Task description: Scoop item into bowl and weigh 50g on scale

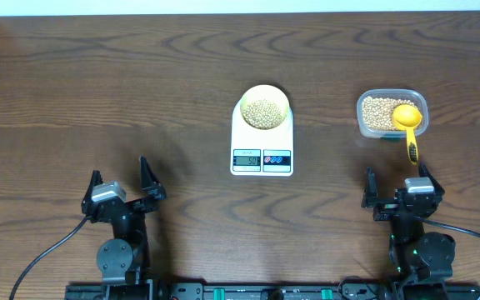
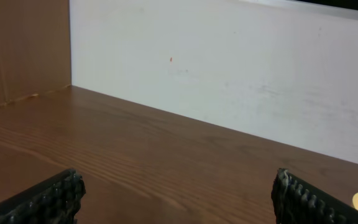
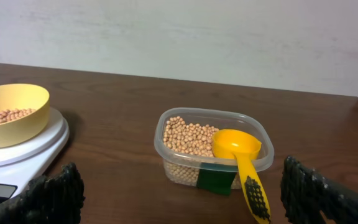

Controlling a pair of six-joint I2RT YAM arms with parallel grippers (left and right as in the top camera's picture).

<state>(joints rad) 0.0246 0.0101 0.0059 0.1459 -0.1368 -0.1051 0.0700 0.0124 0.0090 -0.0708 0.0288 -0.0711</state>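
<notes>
Overhead view: the scale (image 1: 262, 142) lay at centre frame on the wooden tabletop (image 1: 98, 83). The bowl (image 1: 264, 87) sat on the upper part of its platform, and a heap of beans (image 1: 262, 114) covered the bowl's floor. The display (image 1: 247, 159) at the scale's lower edge was lit, but its digits were too small to read, and there were red and blue buttons beside it.

At centre right stood a clear plastic tub (image 1: 390, 91), well apart from the scale, with more beans inside. A yellow scoop (image 1: 407, 121) rested in the tub, with its head on the beans at the tub's right side and its handle hanging over the lower rim toward the bottom of the frame.

The left gripper (image 1: 121, 171) was at lower left, spread wide with nothing between its jaws. The left wrist view showed only bare tabletop and a white wall between the fingers (image 2: 42, 202).

The right gripper (image 1: 397, 173) was at lower right, just below the scoop handle and not touching it. It was also spread wide and empty. The right wrist view showed the tub and scoop ahead between the fingers (image 3: 328, 196), with the bowl and scale at the left edge.
</notes>
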